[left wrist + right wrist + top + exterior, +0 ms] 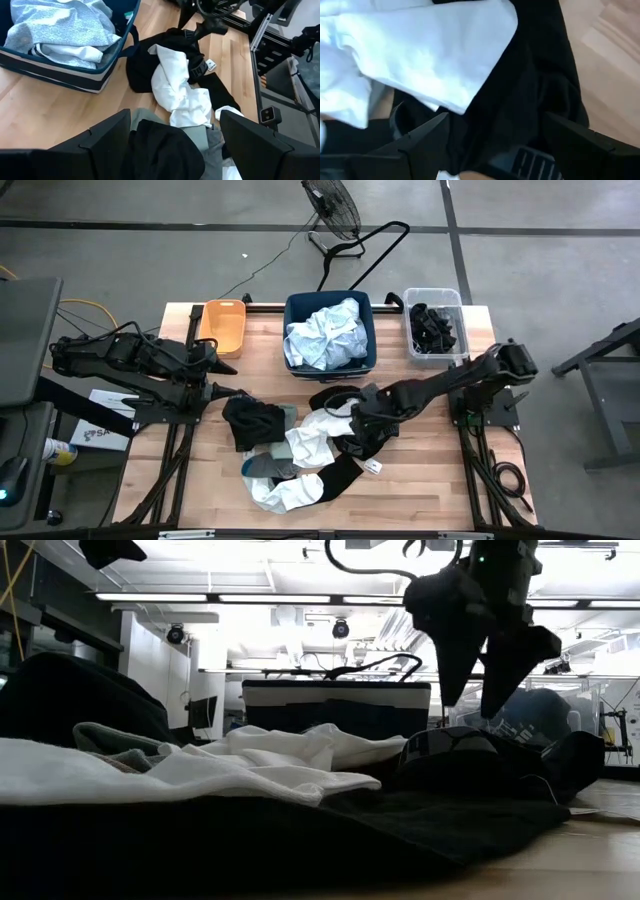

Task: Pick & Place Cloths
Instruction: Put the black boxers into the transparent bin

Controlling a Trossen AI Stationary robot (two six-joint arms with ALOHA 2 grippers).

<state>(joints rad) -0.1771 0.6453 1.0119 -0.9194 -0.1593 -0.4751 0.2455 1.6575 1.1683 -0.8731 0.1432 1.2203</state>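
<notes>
Hovering wide-open over the black cloth (352,442) in the pile, the right gripper (362,423) seems poised to descend and pinch it, while the left gripper (222,392) waits open beside it.

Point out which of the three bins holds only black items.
The clear plastic bin at the far right corner; the navy fabric bin holds pale cloths, the orange plastic bin looks empty.
</notes>
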